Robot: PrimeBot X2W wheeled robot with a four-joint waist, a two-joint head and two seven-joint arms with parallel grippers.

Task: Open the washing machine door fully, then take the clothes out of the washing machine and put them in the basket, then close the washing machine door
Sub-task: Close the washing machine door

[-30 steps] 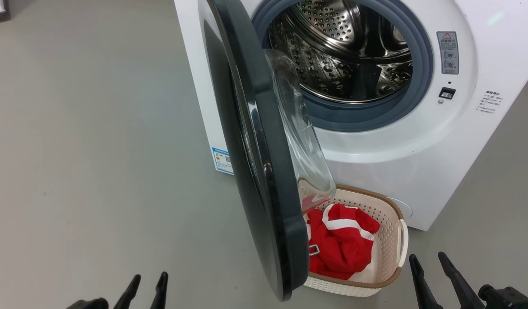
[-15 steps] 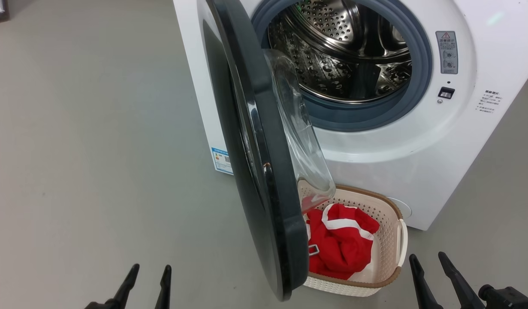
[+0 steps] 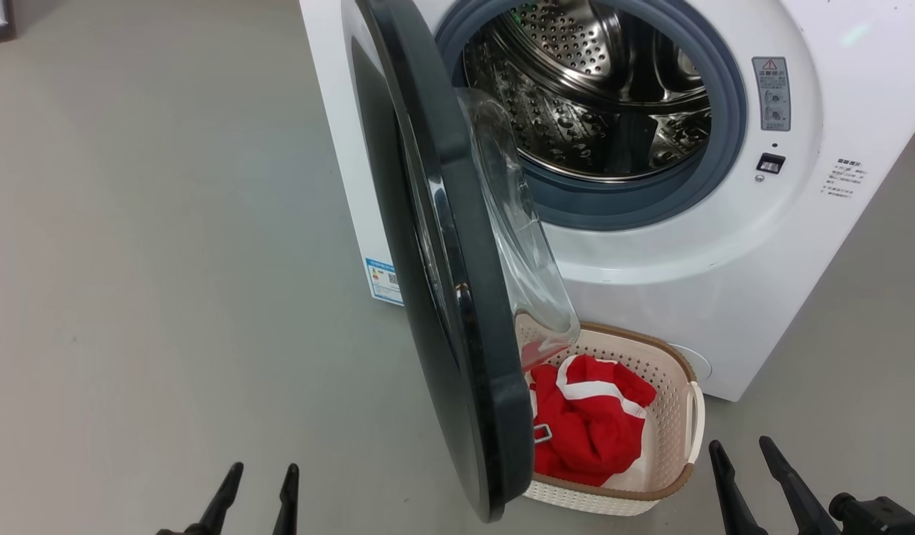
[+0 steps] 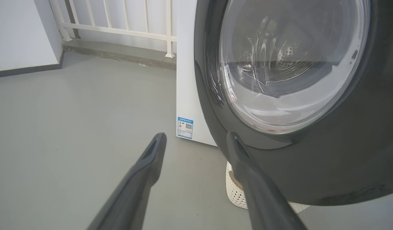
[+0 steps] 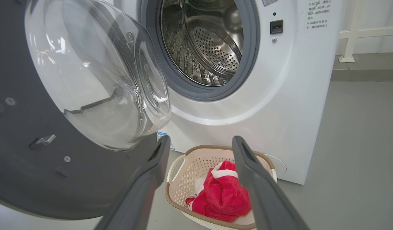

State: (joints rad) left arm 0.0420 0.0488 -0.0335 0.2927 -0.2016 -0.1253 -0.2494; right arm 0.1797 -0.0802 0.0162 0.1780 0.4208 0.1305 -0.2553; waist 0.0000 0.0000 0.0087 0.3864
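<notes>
Washing machine door (image 3: 442, 297) hangs open, overhanging the basket (image 3: 635, 343) that holds the red clothes (image 3: 587, 431); left gripper (image 3: 264, 469) and right gripper (image 3: 739, 443) are spread, empty. Best closing: the left presses the door's outer face steadily until it latches.

Bright, even, soft light fills every view, casting only faint shadows on the grey floor (image 3: 167, 260), with white glare streaks on the glass bowl of the washing machine door (image 5: 97, 73), glints in the steel drum (image 3: 576, 96), sharp focus, and wide-angle bending toward the wrist-view edges.
</notes>
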